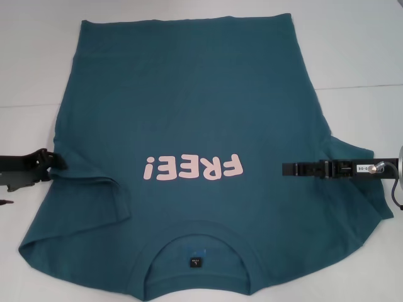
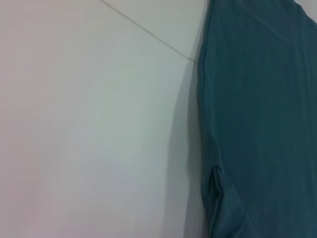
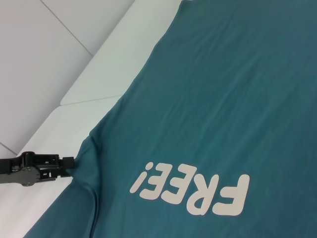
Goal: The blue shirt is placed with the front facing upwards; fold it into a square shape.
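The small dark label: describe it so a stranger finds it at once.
On the white table lies the dark teal-blue cotton T-shirt. Follow it to the round collar nearest the camera. Inside sits the small dark label, square, unlike the pink lettering.

Chest print: I read "FREE!" in pale pink block letters on the dark teal-blue cotton T-shirt, upside down from my head camera.
Collar tag: small dark square, too small to read.

The blue shirt lies face-up on the white table.
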Controlling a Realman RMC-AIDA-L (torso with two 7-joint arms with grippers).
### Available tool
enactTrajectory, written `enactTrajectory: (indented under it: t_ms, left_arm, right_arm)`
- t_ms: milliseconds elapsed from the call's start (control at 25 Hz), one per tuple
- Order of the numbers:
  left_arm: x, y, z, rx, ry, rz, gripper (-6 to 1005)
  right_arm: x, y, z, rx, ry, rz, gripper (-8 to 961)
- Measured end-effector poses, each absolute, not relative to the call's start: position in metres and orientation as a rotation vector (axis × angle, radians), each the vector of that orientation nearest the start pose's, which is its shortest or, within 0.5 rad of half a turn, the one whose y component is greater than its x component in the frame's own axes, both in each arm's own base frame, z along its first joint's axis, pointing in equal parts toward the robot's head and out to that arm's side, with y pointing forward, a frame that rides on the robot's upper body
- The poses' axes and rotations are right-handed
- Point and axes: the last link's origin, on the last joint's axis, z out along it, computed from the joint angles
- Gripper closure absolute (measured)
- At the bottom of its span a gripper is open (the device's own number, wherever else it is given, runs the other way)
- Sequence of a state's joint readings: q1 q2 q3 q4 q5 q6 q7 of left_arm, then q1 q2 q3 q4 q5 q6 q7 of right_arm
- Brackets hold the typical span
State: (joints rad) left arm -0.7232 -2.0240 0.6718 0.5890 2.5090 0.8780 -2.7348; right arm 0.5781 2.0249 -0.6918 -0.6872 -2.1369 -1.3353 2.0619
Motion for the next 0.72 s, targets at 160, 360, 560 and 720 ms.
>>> enactTrajectory:
  t_ms: [160, 360, 560, 720]
  left_arm:
    - [-0.312, 0.423, 0.023, -1.655, -1.826, -0.34, 575]
    - [-0.31, 0.423, 0.023, -1.66, -1.827, -0.341, 682]
    - [-0.307, 0.424, 0.023, -1.667, -1.83, -0.354, 864]
    - [-0.297, 0.426, 0.024, -1.698, -1.84, -0.404, 965]
  right_arm:
    - [0.287, 0.369, 0.024, -2.344, 1.426, 0.529, 359]
    - [0.288, 0.368, 0.024, -2.342, 1.429, 0.528, 359]
    - [0.289, 0.367, 0.023, -2.338, 1.434, 0.528, 359]
    - [0.29, 0.366, 0.023, -2.336, 1.437, 0.529, 360]
